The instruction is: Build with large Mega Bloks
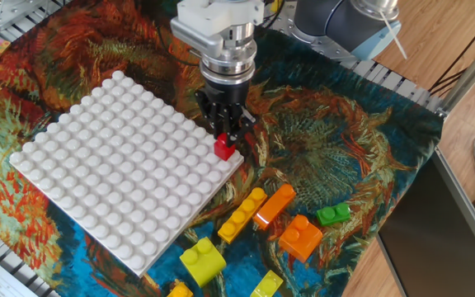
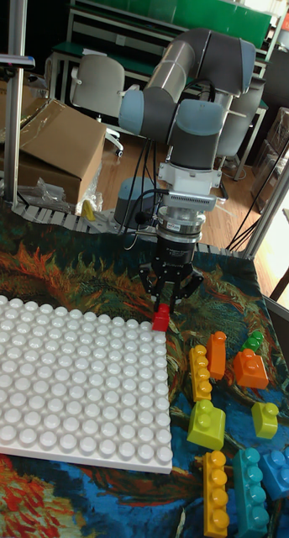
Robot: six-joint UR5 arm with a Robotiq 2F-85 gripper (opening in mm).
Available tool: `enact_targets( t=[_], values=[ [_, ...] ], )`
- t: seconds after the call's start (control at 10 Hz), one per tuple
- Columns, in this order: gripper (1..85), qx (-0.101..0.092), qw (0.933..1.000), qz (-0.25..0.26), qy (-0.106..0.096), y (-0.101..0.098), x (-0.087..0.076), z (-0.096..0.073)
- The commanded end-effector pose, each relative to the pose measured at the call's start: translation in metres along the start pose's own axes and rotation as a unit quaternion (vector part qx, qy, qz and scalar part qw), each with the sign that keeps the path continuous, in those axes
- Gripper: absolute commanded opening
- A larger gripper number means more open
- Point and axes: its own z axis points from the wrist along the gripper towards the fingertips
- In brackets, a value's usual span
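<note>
The dark fingers hid the top of a small glossy red brick and were closed around it, at the corner of the white studded baseplate.

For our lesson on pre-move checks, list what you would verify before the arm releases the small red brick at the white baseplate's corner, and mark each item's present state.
1. Black two-finger gripper closed on small red one-stud plastic brick: ok.
2. Brick over the far-right corner of the big white studded baseplate: ok.
3. Brick pressed fully onto studs: cannot tell.
4. Brick level, not tilted: cannot tell.
5. Long yellow brick and long orange brick clear of the gripper: ok.
</note>
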Motion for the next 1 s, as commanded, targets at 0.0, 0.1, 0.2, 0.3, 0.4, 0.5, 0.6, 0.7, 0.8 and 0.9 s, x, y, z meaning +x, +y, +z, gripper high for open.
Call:
enact_targets(
  t=[0.0,0.1,0.2,0.3,0.4,0.5,0.6,0.7,0.8,0.9],
  values=[
    [1.3,-0.01,0.9998,0.014,-0.007,0.008,0.008,0.0],
    [1.3,-0.012,0.9998,0.015,-0.01,0.008,0.009,0.001],
    [1.3,-0.013,0.9997,0.014,-0.014,0.008,0.009,0.002],
    [1.3,-0.013,0.9997,0.014,-0.016,0.008,0.009,0.003],
    [1.3,-0.014,0.9996,0.014,-0.019,0.008,0.01,0.005],
    [1.3,-0.011,0.9998,0.012,-0.014,0.005,0.015,0.008],
    [1.3,-0.01,0.9998,0.01,-0.016,0.002,0.016,0.01],
    [1.3,-0.011,0.9998,0.011,-0.016,0.002,0.017,0.01],
    [1.3,-0.014,0.9997,0.012,-0.018,0.003,0.018,0.011],
    [1.3,-0.014,0.9996,0.012,-0.02,0.003,0.019,0.011]
  ],
)
